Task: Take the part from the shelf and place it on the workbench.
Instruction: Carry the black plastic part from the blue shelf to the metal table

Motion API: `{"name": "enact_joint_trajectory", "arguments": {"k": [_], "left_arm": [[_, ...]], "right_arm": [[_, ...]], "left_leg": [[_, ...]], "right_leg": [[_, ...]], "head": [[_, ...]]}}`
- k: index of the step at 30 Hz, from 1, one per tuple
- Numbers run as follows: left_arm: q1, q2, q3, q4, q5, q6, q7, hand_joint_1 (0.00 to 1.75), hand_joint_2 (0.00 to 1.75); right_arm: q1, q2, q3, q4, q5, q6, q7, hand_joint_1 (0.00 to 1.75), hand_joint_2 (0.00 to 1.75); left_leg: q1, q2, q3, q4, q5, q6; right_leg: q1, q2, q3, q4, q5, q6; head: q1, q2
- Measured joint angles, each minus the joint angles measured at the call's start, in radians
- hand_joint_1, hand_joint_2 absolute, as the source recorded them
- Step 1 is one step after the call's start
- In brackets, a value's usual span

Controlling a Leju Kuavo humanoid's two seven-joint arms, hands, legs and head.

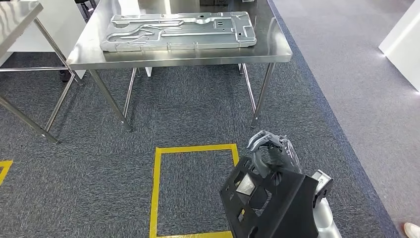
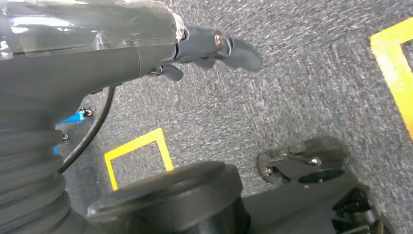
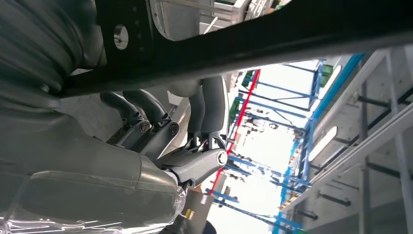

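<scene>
A black plastic part with several cut-outs hangs low at the right of the head view, and my right hand grips its upper edge. In the right wrist view the same black part runs as a dark bar, with my right hand's fingers curled around it. The steel workbench stands ahead across the carpet, some way off. My left hand hangs over the grey carpet, thumb out straight, holding nothing.
A large grey pressed-metal panel covers most of the workbench top. A second steel table stands at the far left. A yellow taped square marks the floor before me. A person's shoe shows at the lower right.
</scene>
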Motion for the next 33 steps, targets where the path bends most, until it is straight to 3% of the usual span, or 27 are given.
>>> {"name": "enact_joint_trajectory", "arguments": {"k": [3,4,5,7,8,9,10,12,14,17,19,20,23,24,25,28,30,33], "left_arm": [[0.0,-0.001,-0.001,0.0,-0.005,0.0,-0.004,0.0,1.75],[0.0,-0.002,-0.002,0.0,-0.007,0.0,-0.005,0.0,1.75],[0.0,-0.003,-0.002,0.0,-0.009,0.0,-0.006,0.0,1.75],[0.001,-0.002,-0.002,0.0,-0.01,0.0,-0.006,0.0,1.75],[0.002,-0.002,-0.003,0.0,-0.01,0.0,-0.007,0.0,1.75],[0.003,-0.002,-0.003,0.0,-0.01,0.0,-0.007,0.0,1.75],[0.004,-0.002,-0.003,0.0,-0.01,0.0,-0.007,0.0,1.75],[0.005,-0.002,-0.003,0.0,-0.011,0.0,-0.008,0.0,1.75],[0.006,-0.002,-0.003,0.0,-0.011,-0.001,-0.008,0.0,1.75],[0.005,0.0,-0.004,0.0,-0.012,-0.001,-0.005,0.0,1.75],[0.004,0.0,-0.004,-0.001,-0.012,-0.002,-0.003,0.0,1.75],[0.004,0.001,-0.004,-0.001,-0.011,-0.003,-0.002,0.0,1.75],[-0.007,0.004,-0.003,-0.001,-0.007,-0.004,-0.001,0.0,1.75],[-0.011,0.005,-0.003,-0.001,-0.006,-0.005,-0.001,0.0,1.75],[-0.013,0.005,-0.003,-0.001,-0.006,-0.005,-0.001,0.0,1.75],[-0.007,0.005,-0.003,-0.001,-0.007,-0.003,0.003,0.0,1.75],[-0.005,0.006,-0.003,-0.001,-0.007,-0.001,0.004,0.0,1.75],[-0.004,0.007,-0.003,-0.001,-0.004,-0.001,0.003,0.0,1.75]], "right_arm": [[0.004,-0.001,-0.002,-0.005,-0.001,-0.001,-0.002,1.75,1.75],[0.004,-0.001,-0.004,-0.008,-0.002,-0.002,-0.004,1.75,1.75],[0.005,-0.002,-0.006,-0.01,-0.002,-0.003,-0.006,1.75,1.75],[0.008,-0.002,-0.009,-0.011,-0.002,-0.004,-0.008,1.75,1.75],[0.011,-0.002,-0.009,-0.011,-0.003,-0.004,-0.009,1.75,1.75],[0.013,-0.002,-0.01,-0.011,-0.003,-0.004,-0.009,1.75,1.75],[0.014,-0.002,-0.01,-0.011,-0.003,-0.004,-0.009,1.75,1.75],[0.014,-0.002,-0.01,-0.011,-0.003,-0.004,-0.01,1.75,1.75],[0.015,-0.002,-0.011,-0.011,-0.002,-0.007,-0.011,1.75,1.75],[0.019,-0.003,-0.012,-0.014,-0.002,-0.013,-0.013,1.75,1.75],[0.02,-0.003,-0.015,-0.018,-0.002,-0.016,-0.014,1.75,1.75],[0.02,-0.003,-0.016,-0.019,-0.002,-0.016,-0.014,1.75,1.75],[0.022,-0.004,-0.017,-0.018,-0.003,-0.016,-0.015,1.75,1.75],[0.022,-0.004,-0.017,-0.017,-0.003,-0.015,-0.015,1.75,1.75],[0.022,-0.004,-0.017,-0.016,-0.003,-0.015,-0.015,1.75,1.75],[0.021,-0.003,-0.017,-0.015,-0.003,-0.014,-0.015,1.75,1.75],[0.022,-0.003,-0.017,-0.014,-0.003,-0.015,-0.015,1.75,1.75],[0.023,-0.003,-0.017,-0.014,-0.003,-0.017,-0.016,1.75,1.75]], "left_leg": [[0.005,-0.001,0.016,-0.033,0.009,0.011],[0.009,0.0,0.024,-0.042,0.011,0.014],[0.013,0.001,0.031,-0.049,0.011,0.017],[0.014,0.002,0.037,-0.052,0.006,0.02],[0.014,0.002,0.041,-0.051,0.001,0.019],[0.015,0.002,0.046,-0.051,-0.003,0.017],[0.017,0.001,0.054,-0.051,-0.009,0.013],[0.022,-0.001,0.073,-0.048,-0.026,0.002],[0.021,-0.001,0.083,-0.044,-0.043,-0.011],[0.02,0.001,0.091,-0.049,-0.054,-0.03],[0.023,0.001,0.086,-0.02,-0.074,-0.04],[0.024,0.001,0.066,0.026,-0.096,-0.043],[0.022,0.0,-0.049,0.229,-0.165,-0.045],[0.02,0.0,-0.071,0.258,-0.159,-0.043],[0.019,0.0,-0.075,0.247,-0.131,-0.038],[0.01,0.015,-0.022,0.071,-0.007,-0.012],[0.0,0.028,-0.001,0.003,0.01,0.001],[0.001,0.009,0.005,-0.023,0.009,0.012]], "right_leg": [[0.0,-0.002,0.002,0.005,-0.012,0.017],[0.0,-0.003,-0.008,0.03,-0.027,0.022],[-0.002,-0.004,-0.032,0.077,-0.05,0.027],[-0.01,-0.005,-0.109,0.212,-0.101,0.038],[-0.016,-0.005,-0.142,0.261,-0.11,0.044],[-0.021,-0.006,-0.16,0.276,-0.098,0.05],[-0.026,-0.007,-0.155,0.25,-0.065,0.055],[-0.034,-0.012,-0.102,0.121,0.018,0.063],[-0.033,-0.014,-0.058,0.024,0.05,0.059],[-0.028,-0.011,-0.05,0.008,0.037,0.034],[-0.028,-0.01,-0.041,0.004,0.031,0.018],[-0.028,-0.011,-0.035,0.002,0.028,0.011],[-0.021,-0.011,-0.021,0.001,0.015,0.0],[-0.018,-0.011,-0.015,0.001,0.01,-0.001],[-0.016,-0.01,-0.008,0.002,0.005,-0.002],[-0.008,-0.01,0.017,0.001,-0.012,0.0],[-0.005,-0.017,0.02,0.001,-0.018,0.009],[-0.005,-0.034,0.021,-0.002,-0.023,0.027]], "head": [[0.0,0.0],[0.0,0.0],[0.0,0.0],[0.0,0.0],[0.0,0.0],[0.0,0.0],[0.0,0.0],[0.0,0.0],[0.0,0.0],[0.0,0.0],[0.0,0.0],[0.0,0.0],[0.0,0.0],[0.0,0.0],[0.0,0.0],[0.0,0.0],[0.0,0.0],[0.0,0.0]]}}
